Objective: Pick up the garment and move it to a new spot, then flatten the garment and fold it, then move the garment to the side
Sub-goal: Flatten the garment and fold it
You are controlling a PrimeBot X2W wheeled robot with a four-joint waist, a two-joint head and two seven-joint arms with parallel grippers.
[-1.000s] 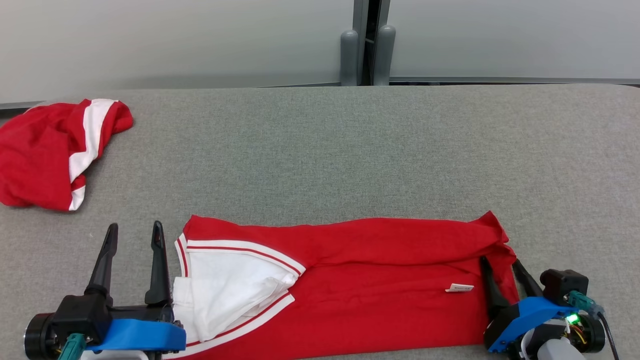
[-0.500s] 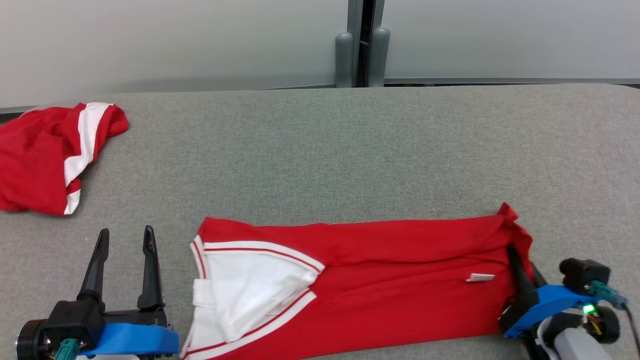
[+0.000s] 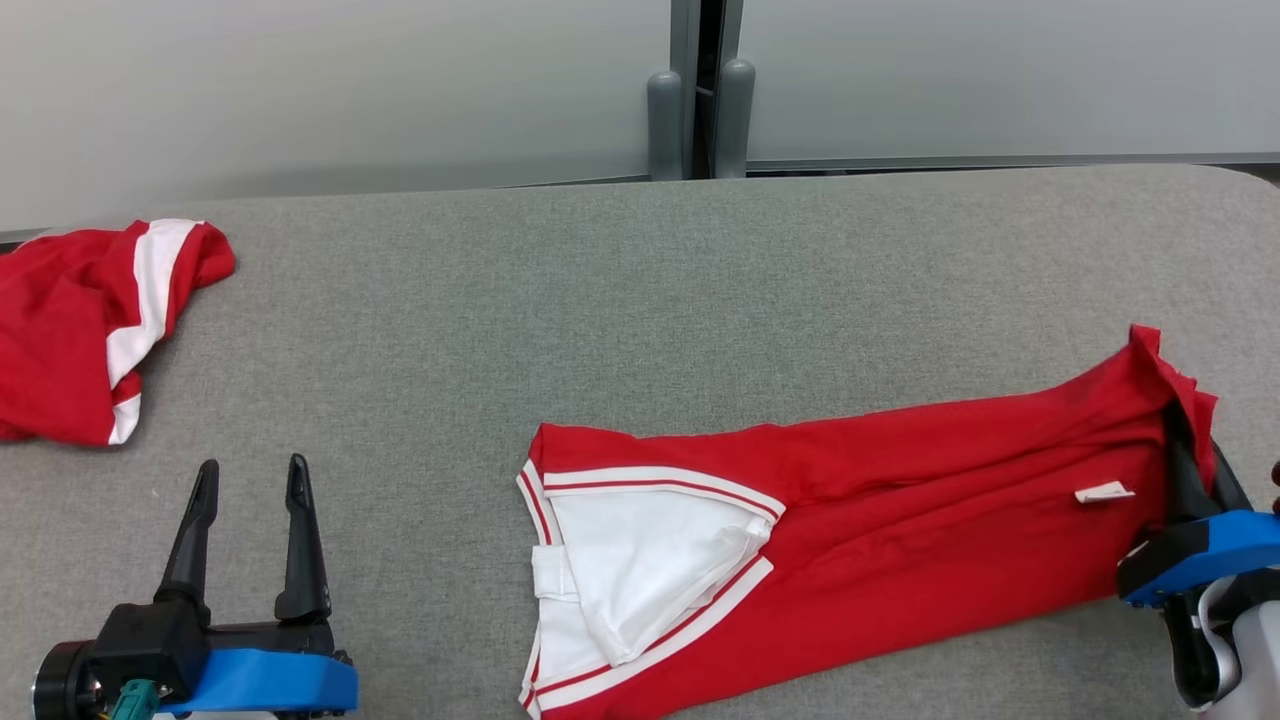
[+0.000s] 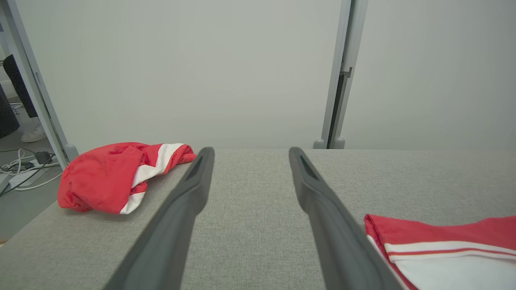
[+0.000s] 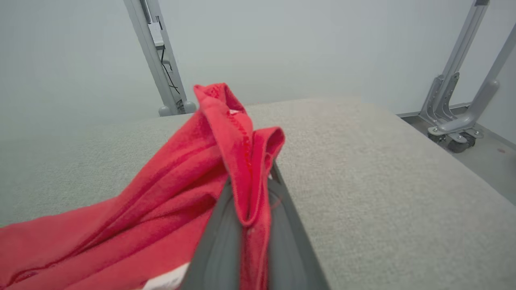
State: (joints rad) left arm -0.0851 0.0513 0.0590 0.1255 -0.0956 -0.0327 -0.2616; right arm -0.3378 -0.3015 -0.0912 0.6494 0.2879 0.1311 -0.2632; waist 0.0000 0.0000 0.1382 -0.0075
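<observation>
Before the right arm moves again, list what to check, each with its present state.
1. Grip: the right gripper is shut on the end of the red garment: ok.
2. All folded layers caught in that pinch: cannot tell.
3. Free arm: the left gripper is open and apart from the cloth: ok.
4. Cloth flat on the table: not ok, its right end is lifted and bunched.
5. The second garment lies apart at the far left: ok.

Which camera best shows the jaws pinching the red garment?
The right wrist view: close up, the right gripper clamps the red garment by its edge. The head view shows that grip small, far right; the left wrist view shows the garment's other end.
</observation>
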